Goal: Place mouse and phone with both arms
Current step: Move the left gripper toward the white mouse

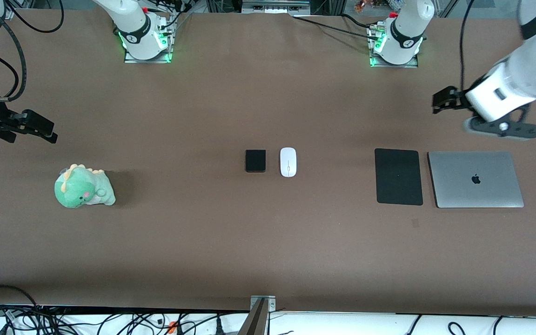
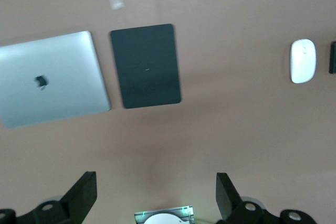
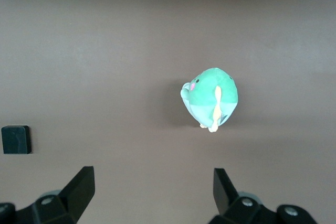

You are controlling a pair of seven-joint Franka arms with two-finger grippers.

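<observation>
Claws both empty, fingers spread wide. Left claw (image 1: 441, 101) hangs over bare worktop (image 1: 268, 242) at the left arm's end, above the strip between its base and the laptop (image 1: 476, 179). Right claw (image 1: 40, 126) hangs over bare worktop at the right arm's end, with the green plush dinosaur (image 1: 83, 187) lying nearer the front camera than the ground beneath it. Neither is close to anything it could grasp.

Progress: nothing done, by my reading. Mouse (image 1: 288, 162) and phone (image 1: 255, 160) lie untouched mid-worktop, just beside each other with a narrow gap, well apart from both claws. Phone sits toward the right arm's end, mouse toward the left arm's. Reach, grasp, carry and set-down all remain for both arms. Likely targets: black mouse pad (image 1: 398, 177), just beside the laptop, for the mouse; phone's spot not evident.

Orientation: mouse's long axis runs from the bases' edge toward the front camera, centre line along it. Phone nearly square, slightly longer the same way.
</observation>
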